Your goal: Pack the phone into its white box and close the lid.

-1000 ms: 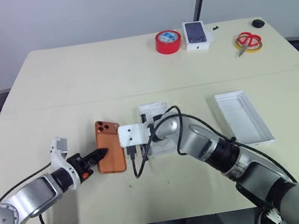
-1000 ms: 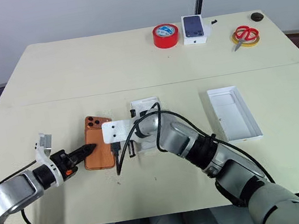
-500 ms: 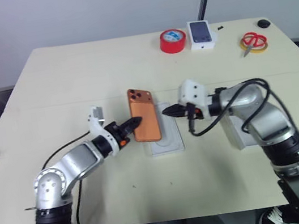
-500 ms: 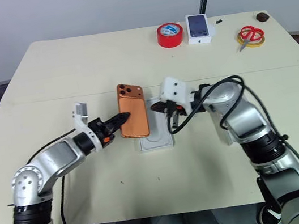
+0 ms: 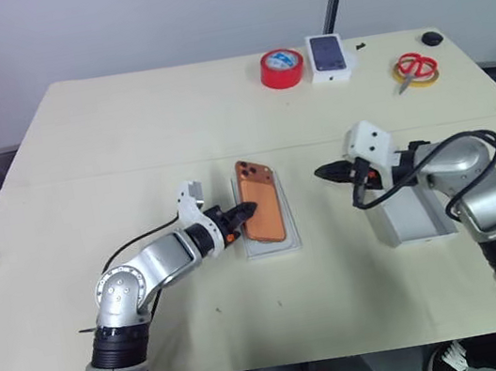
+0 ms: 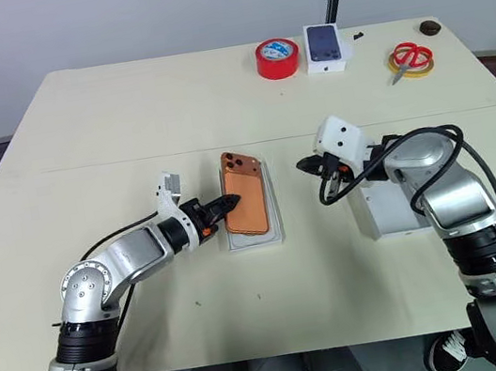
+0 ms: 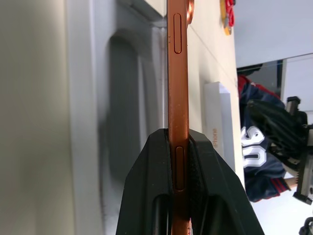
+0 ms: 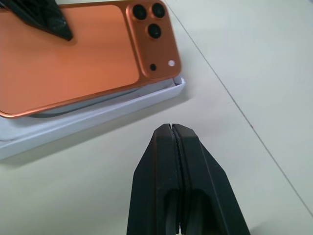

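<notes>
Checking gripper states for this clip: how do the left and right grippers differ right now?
The left gripper is clamped on the phone's edge, holding it over the white box; the right gripper is shut on nothing. The left one meets the phone; the right one stands apart from it, nearer the lid. Both have black fingers and point toward the phone.

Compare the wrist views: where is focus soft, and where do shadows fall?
Left wrist view: the box is soft behind the jaws and the phone throws a grey shadow on the white box. Right wrist view: phone crisp, a thin shadow beside the box.
</notes>
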### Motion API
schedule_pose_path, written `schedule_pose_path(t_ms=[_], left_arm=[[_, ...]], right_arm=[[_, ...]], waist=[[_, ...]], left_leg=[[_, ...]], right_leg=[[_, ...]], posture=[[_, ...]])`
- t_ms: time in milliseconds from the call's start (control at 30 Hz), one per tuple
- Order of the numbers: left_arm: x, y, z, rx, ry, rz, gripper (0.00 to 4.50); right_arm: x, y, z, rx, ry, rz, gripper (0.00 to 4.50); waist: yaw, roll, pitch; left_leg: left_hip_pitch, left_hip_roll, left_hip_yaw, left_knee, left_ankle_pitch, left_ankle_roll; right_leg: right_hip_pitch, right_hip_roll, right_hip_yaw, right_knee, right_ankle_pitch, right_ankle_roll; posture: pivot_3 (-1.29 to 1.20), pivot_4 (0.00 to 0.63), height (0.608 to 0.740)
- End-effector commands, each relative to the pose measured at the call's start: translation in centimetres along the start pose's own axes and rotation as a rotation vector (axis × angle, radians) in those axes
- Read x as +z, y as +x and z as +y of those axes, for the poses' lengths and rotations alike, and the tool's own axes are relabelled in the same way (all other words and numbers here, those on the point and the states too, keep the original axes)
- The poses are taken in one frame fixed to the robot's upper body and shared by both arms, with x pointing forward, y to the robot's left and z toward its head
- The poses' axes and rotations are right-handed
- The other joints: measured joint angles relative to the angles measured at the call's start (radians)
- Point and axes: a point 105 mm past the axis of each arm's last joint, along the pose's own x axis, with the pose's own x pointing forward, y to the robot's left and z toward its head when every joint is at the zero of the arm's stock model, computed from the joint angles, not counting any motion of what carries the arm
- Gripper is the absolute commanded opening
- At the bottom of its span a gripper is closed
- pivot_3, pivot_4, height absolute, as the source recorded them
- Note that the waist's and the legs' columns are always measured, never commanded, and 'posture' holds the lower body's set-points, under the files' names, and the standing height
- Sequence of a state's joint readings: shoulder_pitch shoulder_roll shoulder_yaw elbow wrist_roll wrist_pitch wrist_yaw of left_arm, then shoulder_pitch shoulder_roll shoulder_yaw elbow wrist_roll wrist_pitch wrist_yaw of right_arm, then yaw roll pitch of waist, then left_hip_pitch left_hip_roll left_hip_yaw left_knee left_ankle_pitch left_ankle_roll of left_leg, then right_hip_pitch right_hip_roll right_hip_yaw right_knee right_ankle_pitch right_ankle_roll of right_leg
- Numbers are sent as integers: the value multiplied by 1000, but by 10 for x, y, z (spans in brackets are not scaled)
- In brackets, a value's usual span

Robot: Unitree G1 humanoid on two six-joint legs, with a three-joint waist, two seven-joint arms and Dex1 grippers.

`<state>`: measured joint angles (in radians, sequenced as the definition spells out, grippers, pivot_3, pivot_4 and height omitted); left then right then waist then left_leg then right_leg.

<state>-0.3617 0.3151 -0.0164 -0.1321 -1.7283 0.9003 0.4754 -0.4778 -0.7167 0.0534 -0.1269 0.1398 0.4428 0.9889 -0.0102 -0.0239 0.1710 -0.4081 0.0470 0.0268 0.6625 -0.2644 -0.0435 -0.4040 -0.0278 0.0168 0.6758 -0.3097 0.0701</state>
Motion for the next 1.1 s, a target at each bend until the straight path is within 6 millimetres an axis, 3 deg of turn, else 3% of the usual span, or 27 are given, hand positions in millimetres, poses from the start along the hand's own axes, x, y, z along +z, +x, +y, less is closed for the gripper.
schedule_pose_path(t_ms=[33, 67, 167, 367, 400, 700, 800, 1033, 1100], left_arm=[[-1, -2, -12, -42, 28, -1, 61], [-3, -2, -13, -52, 25, 3, 61], [-8, -4, -17, -73, 33, 19, 1219], [-8, -27, -8, -64, 47, 5, 4276], [-6, -31, -7, -64, 53, 0, 4421], [32, -65, 2, 25, 230, -86, 4421], [45, -70, 6, 98, 390, -110, 3569], [38, -50, 29, 239, 726, 3, 112], [36, -41, 31, 235, 733, 19, 112]], right_arm=[[10, 0, -6, -20, -45, -28, 0], [11, 2, -6, -18, -50, -29, 0], [10, 5, -7, -14, -63, -23, 0], [7, 7, -6, -8, -79, -11, 0], [7, 7, -6, -7, -80, -11, 0], [3, 10, -9, -4, -118, 36, 0], [-5, 12, -9, 5, -137, 84, 0], [-25, 25, 1, 14, -206, 212, 0], [-25, 29, 6, 24, -215, 217, 0]], waist=[[0, 0, 0], [0, 0, 0], [0, 0, 0], [-2, 0, 0], [-2, 0, 0], [1, 0, 0], [1, 0, 0], [-1, 1, 0], [0, 1, 0]], left_leg=[[0, 0, 0, 0, 0, 0], [0, 0, 0, 0, 0, 0], [0, 0, 0, 0, 0, 0], [0, 1, 0, 0, 0, 0], [0, 1, 0, 0, 0, 0], [0, 1, 0, 0, 0, 0], [0, 0, 0, 0, 0, 0], [0, -1, 1, -1, 0, 0], [0, -1, 1, -1, 0, 0]], right_leg=[[0, 0, 0, 0, 0, 0], [0, 0, 0, 0, 0, 0], [0, 0, 0, 0, 0, 0], [0, 0, 0, 0, 0, 0], [0, 0, 0, 0, 0, 0], [0, -1, 0, 0, 0, 0], [0, -1, 0, 0, 0, 0], [0, 0, 0, -1, 0, 0], [0, 0, 0, -1, 0, 0]], posture=[[0, 150, 732], [0, 150, 732], [0, 150, 732], [0, 150, 732], [0, 150, 732], [0, 150, 732], [0, 150, 732], [0, 150, 732], [0, 150, 732]])
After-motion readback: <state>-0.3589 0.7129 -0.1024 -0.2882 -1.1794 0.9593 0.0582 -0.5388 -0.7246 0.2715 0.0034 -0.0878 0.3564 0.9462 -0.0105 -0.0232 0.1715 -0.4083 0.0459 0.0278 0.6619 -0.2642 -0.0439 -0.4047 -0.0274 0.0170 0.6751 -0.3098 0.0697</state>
